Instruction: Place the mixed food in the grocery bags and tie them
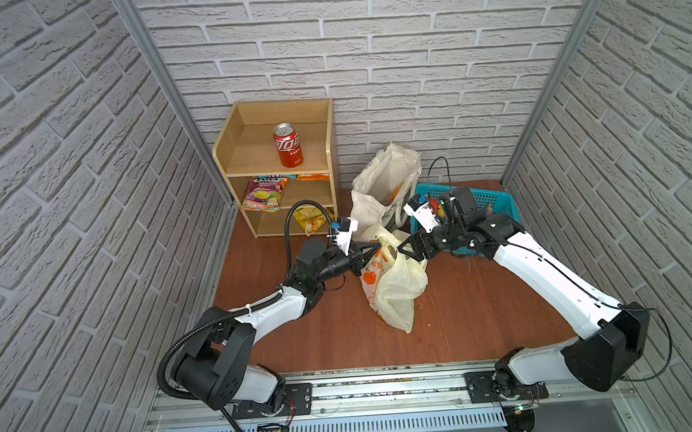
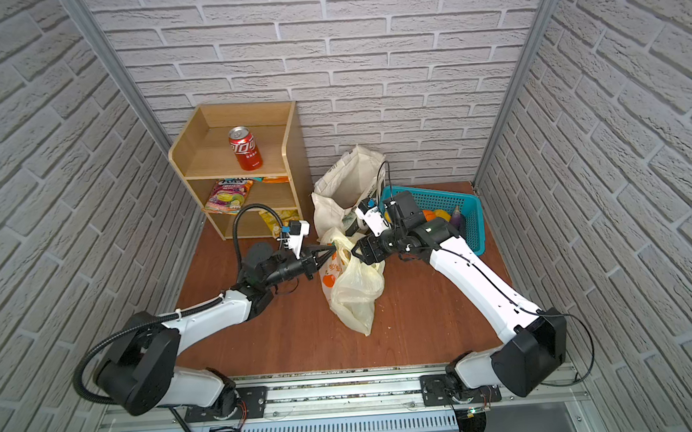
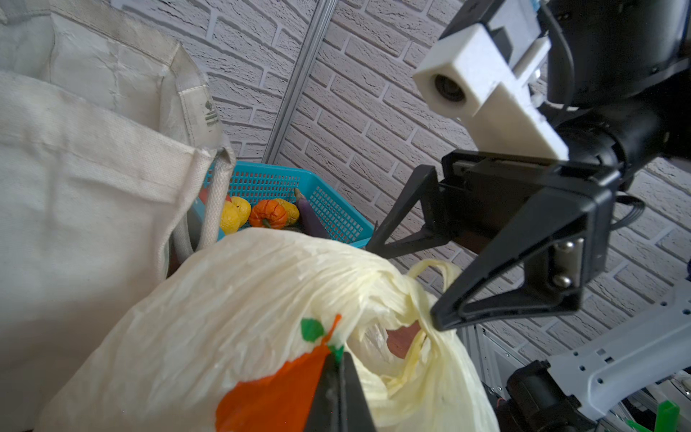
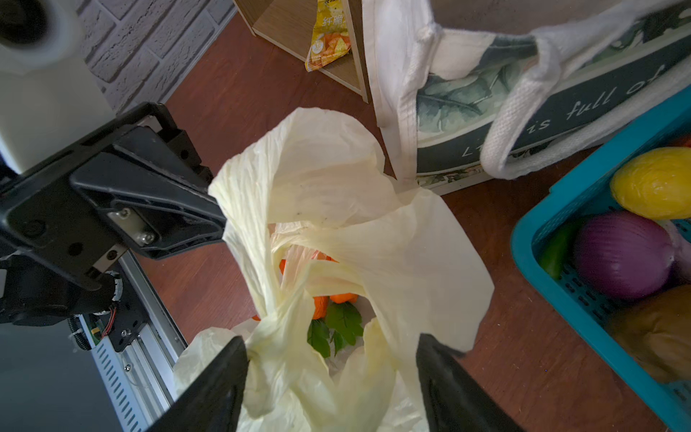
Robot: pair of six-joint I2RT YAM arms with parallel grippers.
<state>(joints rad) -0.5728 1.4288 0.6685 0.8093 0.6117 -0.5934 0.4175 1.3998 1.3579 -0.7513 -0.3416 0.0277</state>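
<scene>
Near the middle of the table, the pale-yellow plastic bag [image 1: 395, 292] lay slumped with toy carrots [image 4: 321, 306] inside. The left fingers [image 3: 338, 392] were clamped shut on its rim by the orange print, apparently to hold the mouth up. The right fingers [image 4: 217, 381] stood open astride a twisted handle, seemingly ready to gather it for tying.

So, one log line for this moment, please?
left jaws: shut on plastic bag | right jaws: open at its top | carrots: in it
</scene>
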